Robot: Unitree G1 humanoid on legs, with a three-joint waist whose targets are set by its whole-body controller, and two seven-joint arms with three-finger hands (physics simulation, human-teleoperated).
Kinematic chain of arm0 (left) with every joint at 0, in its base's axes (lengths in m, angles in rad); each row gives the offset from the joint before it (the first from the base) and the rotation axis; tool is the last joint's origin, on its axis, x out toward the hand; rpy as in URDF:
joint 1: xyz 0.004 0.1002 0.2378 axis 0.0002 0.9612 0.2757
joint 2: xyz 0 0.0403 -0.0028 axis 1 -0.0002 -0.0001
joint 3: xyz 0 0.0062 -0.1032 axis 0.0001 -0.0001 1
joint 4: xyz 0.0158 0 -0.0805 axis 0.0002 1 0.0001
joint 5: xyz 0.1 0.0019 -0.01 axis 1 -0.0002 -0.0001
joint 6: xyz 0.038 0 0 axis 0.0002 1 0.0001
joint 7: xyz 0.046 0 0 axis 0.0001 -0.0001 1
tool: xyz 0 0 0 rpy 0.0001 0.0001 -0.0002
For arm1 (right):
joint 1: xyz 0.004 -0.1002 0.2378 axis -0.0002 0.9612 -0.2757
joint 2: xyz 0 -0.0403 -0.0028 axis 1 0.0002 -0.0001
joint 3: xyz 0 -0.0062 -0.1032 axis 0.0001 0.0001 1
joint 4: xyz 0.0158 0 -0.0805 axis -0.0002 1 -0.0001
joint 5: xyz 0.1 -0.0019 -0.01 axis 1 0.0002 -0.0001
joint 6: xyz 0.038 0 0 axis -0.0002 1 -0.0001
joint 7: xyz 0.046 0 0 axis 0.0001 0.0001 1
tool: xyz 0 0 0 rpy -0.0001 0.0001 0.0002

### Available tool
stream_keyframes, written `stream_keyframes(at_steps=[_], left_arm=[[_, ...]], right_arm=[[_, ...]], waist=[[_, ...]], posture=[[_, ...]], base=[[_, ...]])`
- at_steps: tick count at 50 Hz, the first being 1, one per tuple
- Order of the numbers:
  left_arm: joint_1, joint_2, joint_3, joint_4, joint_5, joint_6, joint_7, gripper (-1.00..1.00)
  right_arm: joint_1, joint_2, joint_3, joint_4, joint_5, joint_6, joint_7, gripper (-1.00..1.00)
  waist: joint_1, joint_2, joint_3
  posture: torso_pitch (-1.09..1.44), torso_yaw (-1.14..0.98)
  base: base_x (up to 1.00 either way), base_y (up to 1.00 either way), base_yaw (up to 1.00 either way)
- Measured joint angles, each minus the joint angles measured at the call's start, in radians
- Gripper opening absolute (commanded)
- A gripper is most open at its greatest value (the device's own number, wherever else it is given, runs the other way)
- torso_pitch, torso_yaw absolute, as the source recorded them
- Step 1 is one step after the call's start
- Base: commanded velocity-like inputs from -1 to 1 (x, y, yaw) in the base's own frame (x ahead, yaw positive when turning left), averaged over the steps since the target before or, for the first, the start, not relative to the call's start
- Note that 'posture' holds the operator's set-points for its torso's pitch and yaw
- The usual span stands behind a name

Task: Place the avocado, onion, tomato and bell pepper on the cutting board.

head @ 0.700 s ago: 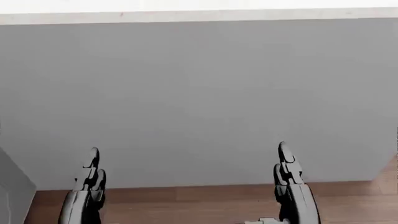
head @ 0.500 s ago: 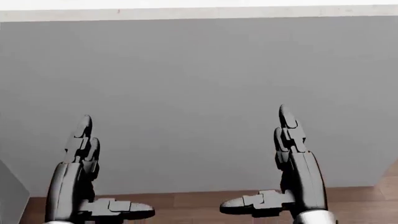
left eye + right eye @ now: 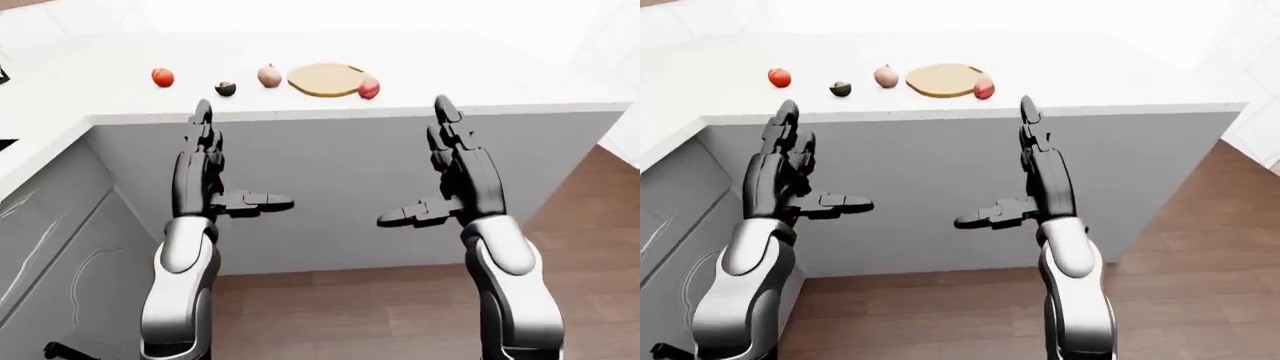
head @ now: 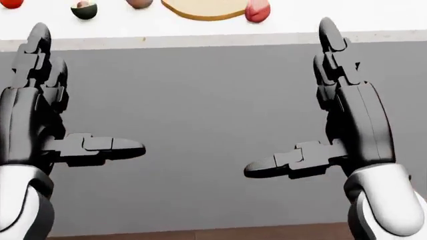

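White counter [image 3: 480,75] in your left-eye view carries the cutting board [image 3: 324,79], with the bell pepper [image 3: 368,88] touching its right edge and the onion [image 3: 269,76], avocado [image 3: 226,88] and tomato [image 3: 162,76] strung out to its left. Your head view shows the left hand [image 4: 40,107] and right hand [image 4: 347,115] below the board, fingers spread and empty. Step closer before reaching, and take the pepper beside the board first.

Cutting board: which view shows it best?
Left-eye view: the whole cutting board lies on the counter, unobstructed. Right-eye view shows it whole too, slightly smaller. Head view crops it at the top edge, showing only its lower rim.
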Motion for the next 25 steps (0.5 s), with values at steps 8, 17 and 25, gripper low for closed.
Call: stream_keyframes(at_steps=[8, 17, 25], left_arm=[[0.012, -0.003, -0.011, 0.008, 0.023, 0.021, -0.012, 1.0], [-0.003, 0.004, 0.0, -0.037, 0.029, 0.014, -0.023, 1.0], [-0.024, 0.022, 0.022, -0.063, 0.038, 0.066, -0.01, 1.0]], right_arm=[[0.024, 0.012, 0.007, 0.053, -0.01, -0.022, -0.007, 1.0], [0.001, 0.001, 0.002, -0.014, -0.018, 0.008, -0.004, 1.0], [-0.027, -0.003, 0.018, -0.04, -0.029, 0.082, 0.022, 1.0]], waist=[[-0.005, -0.033, 0.02], [-0.021, 0.022, 0.011], [0.006, 0.036, -0.004]], posture=[[0.0, 0.0], [0.0, 0.0], [0.0, 0.0]], base=[[0.19, 0.2, 0.0], [0.2, 0.19, 0.0], [0.16, 0.23, 0.0]])
